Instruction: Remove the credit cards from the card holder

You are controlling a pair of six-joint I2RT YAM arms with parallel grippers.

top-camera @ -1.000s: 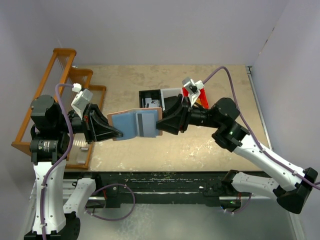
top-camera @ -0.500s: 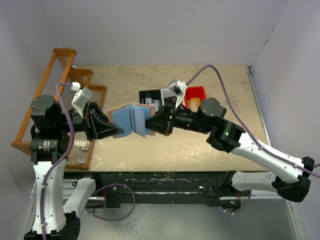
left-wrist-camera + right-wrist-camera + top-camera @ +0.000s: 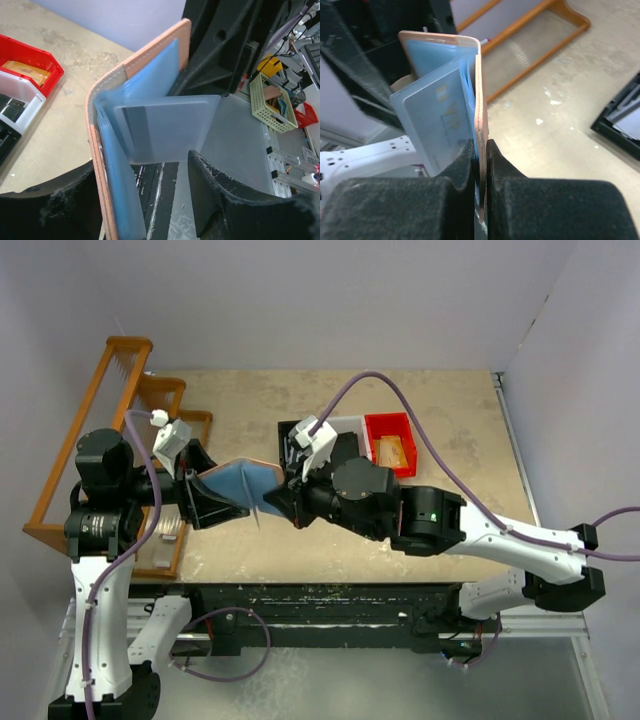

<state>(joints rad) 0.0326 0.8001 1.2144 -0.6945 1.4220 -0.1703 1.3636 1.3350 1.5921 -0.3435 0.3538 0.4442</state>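
Note:
The card holder [image 3: 240, 480] hangs in the air between the two arms, half folded, salmon outside [image 3: 155, 50] and light blue inside. My right gripper [image 3: 282, 498] is shut on the edge of one flap [image 3: 481, 90]. A pale credit card with a dark stripe [image 3: 170, 125] sticks out of an inner pocket; its gold-lettered face [image 3: 437, 125] shows in the right wrist view. My left gripper [image 3: 145, 165] is open, with the other flap resting beside its left finger [image 3: 55, 205] and the right finger well apart. A tan-orange card [image 3: 388, 451] lies in the red bin [image 3: 405, 425].
Black [image 3: 292, 435], white [image 3: 345, 427] and red bins stand in a row at the back centre of the table. A wooden rack [image 3: 95, 420] runs along the left side. The right arm stretches across the table's front half.
The right arm swung left and its gripper shut on the holder's flap. The left gripper then opened and let go. The holder went from spread flat to half folded.

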